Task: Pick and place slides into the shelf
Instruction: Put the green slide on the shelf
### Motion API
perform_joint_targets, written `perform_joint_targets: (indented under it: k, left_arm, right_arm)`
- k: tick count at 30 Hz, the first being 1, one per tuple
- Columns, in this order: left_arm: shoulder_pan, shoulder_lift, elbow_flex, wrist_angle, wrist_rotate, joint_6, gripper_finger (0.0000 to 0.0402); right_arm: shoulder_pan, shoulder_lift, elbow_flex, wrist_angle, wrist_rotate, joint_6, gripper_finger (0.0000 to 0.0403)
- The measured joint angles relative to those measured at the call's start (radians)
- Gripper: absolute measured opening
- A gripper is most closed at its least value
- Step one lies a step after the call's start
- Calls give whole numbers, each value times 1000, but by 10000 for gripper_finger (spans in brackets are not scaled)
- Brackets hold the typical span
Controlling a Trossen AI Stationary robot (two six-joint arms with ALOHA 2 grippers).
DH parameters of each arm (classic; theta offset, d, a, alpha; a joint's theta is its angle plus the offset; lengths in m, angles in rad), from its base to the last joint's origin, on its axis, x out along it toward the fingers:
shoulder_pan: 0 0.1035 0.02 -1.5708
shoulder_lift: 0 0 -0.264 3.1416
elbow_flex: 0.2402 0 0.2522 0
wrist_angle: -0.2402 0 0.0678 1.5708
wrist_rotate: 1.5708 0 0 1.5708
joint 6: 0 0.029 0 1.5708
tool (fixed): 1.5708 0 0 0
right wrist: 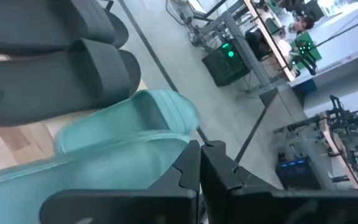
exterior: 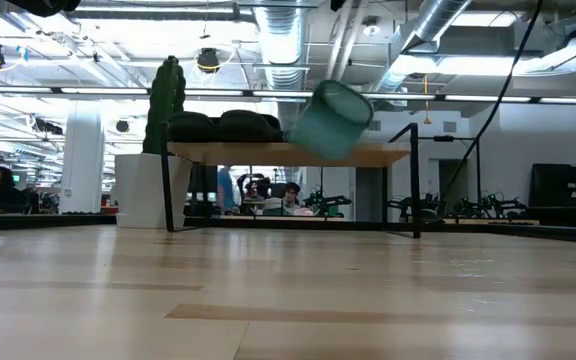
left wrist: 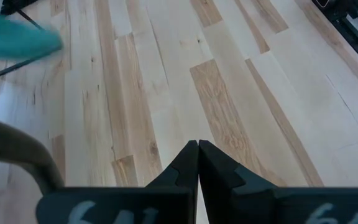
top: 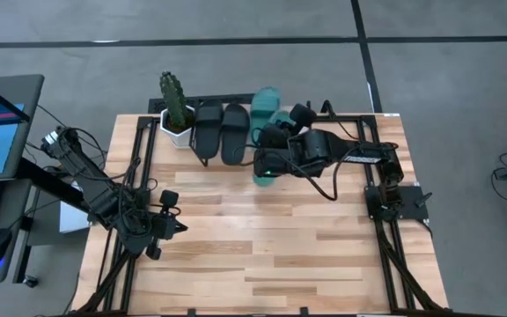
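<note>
Right gripper point(top: 265, 164) shut near a teal slide point(right wrist: 104, 168), tilted at the shelf point(exterior: 288, 154) beside both black slides point(top: 221, 130). My left gripper point(top: 176, 228) waits, fingers together.

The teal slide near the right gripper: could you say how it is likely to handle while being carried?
The teal slide is tilted in the air near the right gripper without visibly drooping, so it is probably fairly stiff yet light. Its matte rubber surface looks grippy rather than slippery. Set on the shelf, it should lie flat, not roll.
</note>
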Motion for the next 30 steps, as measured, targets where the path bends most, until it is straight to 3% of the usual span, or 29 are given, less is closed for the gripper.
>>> perform_joint_targets:
  k: [22,26,30]
  left_arm:
    - [0,0,0,1,0,-2,2]
    - [0,0,0,1,0,-2,2]
    - [0,0,-1,1,0,-2,2]
  right_arm:
    - [72,1,0,0,-47,-12,0]
    - [88,1,0,0,-104,-11,0]
    - [114,1,0,0,-262,3,0]
